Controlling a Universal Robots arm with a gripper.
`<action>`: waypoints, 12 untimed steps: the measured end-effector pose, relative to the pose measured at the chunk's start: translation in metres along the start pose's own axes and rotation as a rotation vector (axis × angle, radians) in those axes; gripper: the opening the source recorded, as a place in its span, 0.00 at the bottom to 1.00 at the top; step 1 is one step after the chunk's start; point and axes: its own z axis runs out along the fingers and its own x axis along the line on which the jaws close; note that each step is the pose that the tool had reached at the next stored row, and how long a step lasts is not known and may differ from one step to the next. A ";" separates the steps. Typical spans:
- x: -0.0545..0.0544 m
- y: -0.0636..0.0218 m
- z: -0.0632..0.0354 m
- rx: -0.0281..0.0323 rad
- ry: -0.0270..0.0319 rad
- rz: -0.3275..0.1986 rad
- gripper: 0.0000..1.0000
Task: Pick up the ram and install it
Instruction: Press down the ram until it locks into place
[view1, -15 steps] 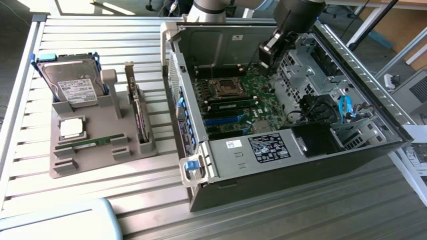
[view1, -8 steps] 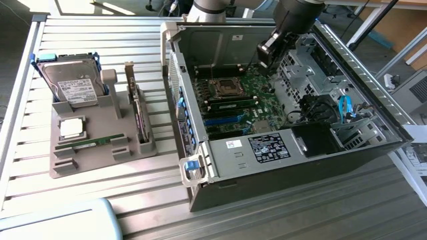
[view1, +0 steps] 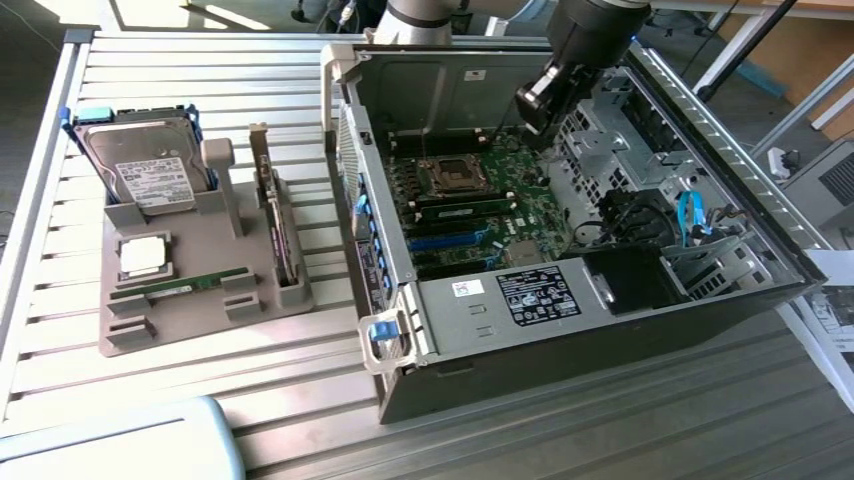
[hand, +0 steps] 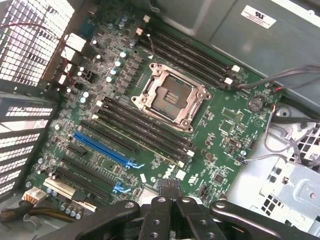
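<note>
1. The claw (hand: 167, 192) is seen in the wrist view with its fingers pressed together; nothing is pinched between them. In the exterior view the claw (view1: 534, 105) hangs inside the open case (view1: 694, 330), above the far part of the motherboard (view1: 487, 215).

2. Nothing is touched by the claw. Directly under it lie the motherboard (hand: 210, 145), the empty CPU socket (hand: 170, 97) and the long black memory slots (hand: 135, 125) beside that socket.

3. A green stick (view1: 461, 212) is seen lying along the slots just near of the CPU socket (view1: 451, 176) in the exterior view; whether it is a seated module cannot be told.

4. The ram (view1: 180, 287) lies well apart from the claw, outside the case, on the grey holder (view1: 200, 330) at the exterior view's left. It rests flat-edged in a groove at the holder's near side, just near of the silver processor (view1: 143, 255).

5. The ram is judged to be light, thin and stiff, yet fragile: the chips and the contact edge would be harmed by squeezing or bending. It is best taken by its long top edge near the middle, across its thin faces, with the contacts left free.

6. Further out on the holder, a hard drive (view1: 147, 175) stands at the far end and a dark card (view1: 274, 215) stands upright on the right side. All of it is carried by the slatted desk (view1: 174, 60).
</note>
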 end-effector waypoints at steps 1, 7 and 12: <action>0.000 0.0000 0.0000 0.0007 -0.0012 0.012 0.10; 0.000 0.0000 -0.0001 0.0022 -0.0015 0.117 0.10; 0.000 0.0000 -0.0001 0.0023 -0.0015 0.248 0.10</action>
